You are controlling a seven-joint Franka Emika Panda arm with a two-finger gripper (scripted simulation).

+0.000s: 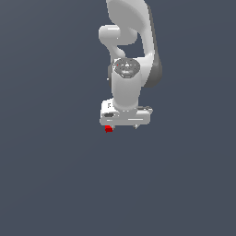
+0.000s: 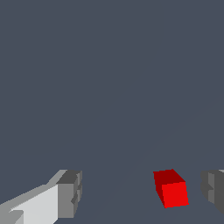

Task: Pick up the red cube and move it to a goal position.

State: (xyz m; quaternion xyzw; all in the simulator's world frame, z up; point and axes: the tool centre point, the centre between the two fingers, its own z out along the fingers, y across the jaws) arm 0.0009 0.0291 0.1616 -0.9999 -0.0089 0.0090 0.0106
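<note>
The red cube (image 1: pixel 109 129) is tiny and bright red; in the exterior view it shows just under the white gripper's end toward that view's left. In the wrist view the red cube (image 2: pixel 171 188) lies between the two grey fingertips, much closer to one than the other, touching neither. My gripper (image 1: pixel 124 126) is open, its fingers spread wide, and it hangs well above the cube. In the wrist view the gripper (image 2: pixel 142 192) shows one finger (image 2: pixel 69 194) with its white body and the other finger (image 2: pixel 213 189) at the frame's edge.
The white arm (image 1: pixel 131 46) rises above the gripper in the exterior view. A plain dark grey surface (image 1: pixel 55 175) fills everything else. No goal marker shows.
</note>
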